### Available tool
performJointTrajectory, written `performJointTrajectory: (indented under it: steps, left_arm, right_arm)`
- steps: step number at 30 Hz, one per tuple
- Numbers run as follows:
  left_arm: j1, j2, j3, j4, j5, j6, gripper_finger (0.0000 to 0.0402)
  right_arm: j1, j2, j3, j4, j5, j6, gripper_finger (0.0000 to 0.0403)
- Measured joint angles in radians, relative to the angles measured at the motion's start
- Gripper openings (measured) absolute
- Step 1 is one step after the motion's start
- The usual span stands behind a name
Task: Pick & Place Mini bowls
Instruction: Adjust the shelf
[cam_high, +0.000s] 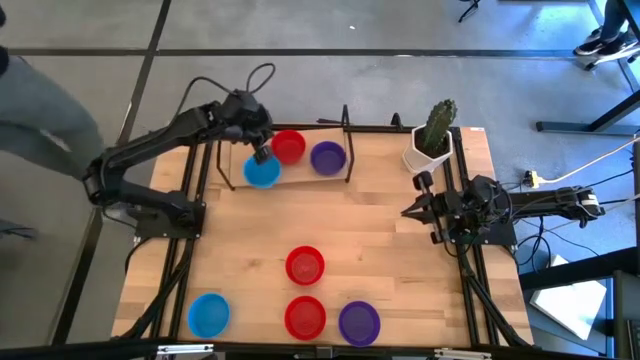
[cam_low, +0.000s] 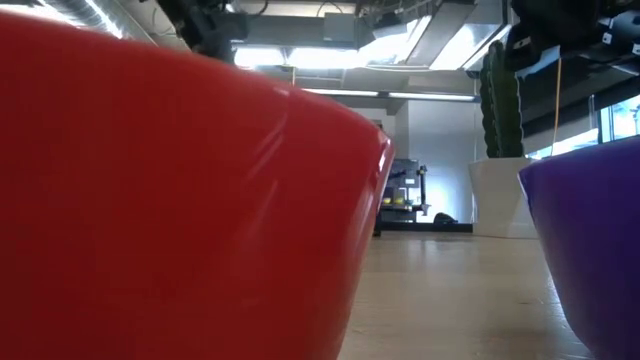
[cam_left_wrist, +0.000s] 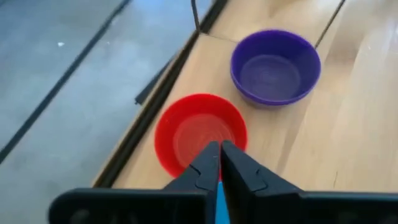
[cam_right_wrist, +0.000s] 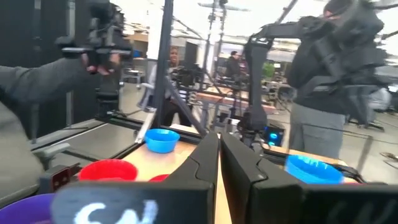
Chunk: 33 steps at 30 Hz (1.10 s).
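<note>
Surface (cam_high: 400, 230): a wooden top is seen from above, with bowls in two groups, three at the far edge and four toward the near edge.
Left arm (cam_high: 150, 150): it is stretched to the far edge, and its end effector (cam_high: 262, 154) is pressed together over the rim of the far blue bowl (cam_high: 262, 172); in the left wrist view a blue sliver is seen between the fingertips, but the rim is not pinched.
Right arm (cam_high: 530, 205): it is parked at the right side, its end effector (cam_high: 410, 212) pressed together on nothing.
Cactus pot (cam_high: 430, 150): it is placed at the far right corner, well apart from the bowls.
Far bowls: the red bowl (cam_high: 288, 147) is set just beside the blue one, and the purple bowl (cam_high: 327, 157) next to it.
Near bowls: a red bowl (cam_high: 305, 265) is set mid-surface; a blue bowl (cam_high: 209, 314), another red bowl (cam_high: 305, 317) and another purple bowl (cam_high: 359, 322) are lined along the near edge.
Risk: a thin rim pinch can slip, so the blue bowl may be tilted or dropped when lifted; the neighbouring red bowl could be knocked, being so close.
Hidden: the low view is filled by two bowl walls, so little else is shown; the far blue bowl cannot be made out.
</note>
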Motion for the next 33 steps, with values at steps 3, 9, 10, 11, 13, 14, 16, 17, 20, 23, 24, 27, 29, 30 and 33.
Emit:
performJointTrajectory:
  steps: [3, 9, 10, 11, 13, 14, 16, 17, 20, 23, 24, 27, 29, 30, 33]
  left_arm:
    - [0.007, 0.014, -0.004, 0.015, 0.015, 0.026, 0.0006]
    - [0.026, 0.011, 0.062, -0.003, 0.035, 0.017, 0.0002]
    - [0.026, 0.010, 0.078, -0.034, 0.035, 0.018, 0.0002]
    - [0.023, 0.005, 0.100, -0.063, 0.031, 0.017, 0.0003]
    - [0.011, -0.020, 0.154, -0.113, 0.007, 0.001, 0.0003]
    - [0.002, -0.036, 0.179, -0.140, -0.009, -0.005, 0.0002]
    - [-0.010, -0.073, 0.213, -0.170, -0.041, -0.024, 0.0001]
    - [-0.016, -0.094, 0.223, -0.176, -0.055, -0.034, 0.0002]
    - [-0.028, -0.154, 0.228, -0.202, -0.075, -0.058, 0.0002]
    - [-0.030, -0.196, 0.210, -0.271, -0.109, -0.075, 0.0001]
    - [-0.029, -0.209, 0.201, -0.293, -0.122, -0.086, 0.0002]
    - [-0.029, -0.263, 0.168, -0.314, -0.148, -0.107, 0.0002]
    - [-0.029, -0.299, 0.153, -0.311, -0.162, -0.113, 0.0001]
    - [-0.029, -0.315, 0.146, -0.312, -0.181, -0.122, 0.0001]
    - [-0.029, -0.354, 0.134, -0.334, -0.267, -0.170, 0.0003]
  right_arm:
    - [0.000, 0.001, 0.000, -0.006, 0.058, 0.011, 0.0020]
    - [0.000, 0.001, 0.000, -0.007, 0.107, 0.003, 0.0020]
    - [0.000, 0.001, 0.000, -0.010, 0.107, 0.004, 0.0020]
    - [0.000, 0.001, 0.000, -0.014, 0.107, 0.003, 0.0020]
    - [0.000, 0.001, 0.000, -0.022, 0.107, 0.003, 0.0020]
    - [0.000, 0.001, 0.000, -0.027, 0.107, 0.003, 0.0020]
    - [0.000, 0.001, 0.000, -0.028, 0.107, 0.003, 0.0020]
    - [0.000, 0.001, 0.000, -0.028, 0.107, 0.003, 0.0020]
    - [0.000, 0.001, 0.000, -0.027, 0.107, 0.003, 0.0019]
    - [0.000, 0.002, 0.000, -0.026, 0.107, 0.014, 0.0019]
    - [0.000, 0.005, 0.000, -0.026, 0.107, 0.024, 0.0019]
    - [0.000, 0.016, 0.000, -0.024, 0.107, 0.030, 0.0015]
    - [0.000, 0.026, 0.000, -0.022, 0.107, 0.022, 0.0009]
    - [-0.001, 0.028, 0.000, -0.019, 0.108, 0.022, 0.0006]
    - [-0.001, 0.035, 0.000, -0.012, 0.130, 0.022, 0.0004]
